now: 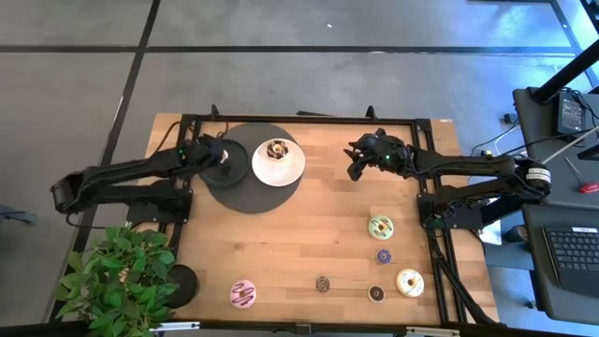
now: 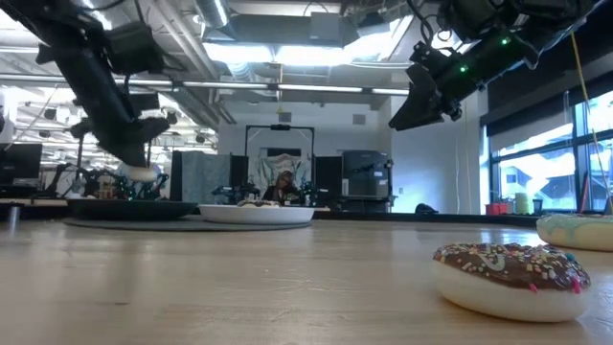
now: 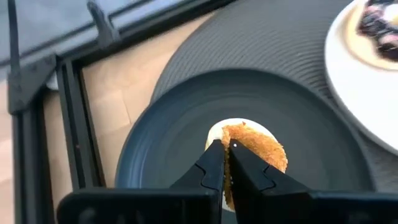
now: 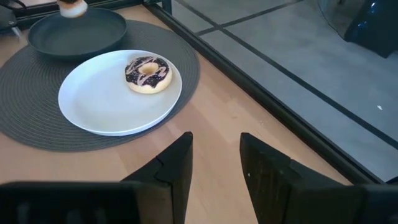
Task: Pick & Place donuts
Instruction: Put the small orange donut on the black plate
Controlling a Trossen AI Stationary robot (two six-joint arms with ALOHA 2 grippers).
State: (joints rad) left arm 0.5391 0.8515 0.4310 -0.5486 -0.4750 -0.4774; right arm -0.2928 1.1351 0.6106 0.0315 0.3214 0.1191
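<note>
My left gripper [image 3: 226,149] is shut on an orange-iced donut [image 3: 258,149] just above a dark plate [image 3: 161,143] at the table's far left; the low view shows that donut [image 2: 141,173] clear of the plate. A chocolate-iced donut [image 4: 148,73] lies flat on the white plate [image 4: 99,106]. My right gripper [image 4: 216,155] hangs open above the wood, to the right of the white plate [image 1: 290,168]. On the table's right and near side lie green [image 1: 380,227], mini purple [image 1: 384,256], cream-yellow [image 1: 409,282], two mini brown [image 1: 376,293] [image 1: 323,284] and pink [image 1: 243,295] donuts. My left gripper pinches the orange donut's ring at its edge [image 3: 233,140] between the two fingers, coming from above and slanting down. Its fingers [image 3: 211,165] hide the exact place of contact. The donut is lifted clear and hangs over the dark plate.
Both plates sit on a round dark mat [image 1: 248,192]. A black frame [image 1: 309,118] runs along the table's far and side edges. A potted plant [image 1: 122,281] and a black disc [image 1: 182,281] stand at the near left corner. Bare wood [image 1: 309,225] lies mid-table.
</note>
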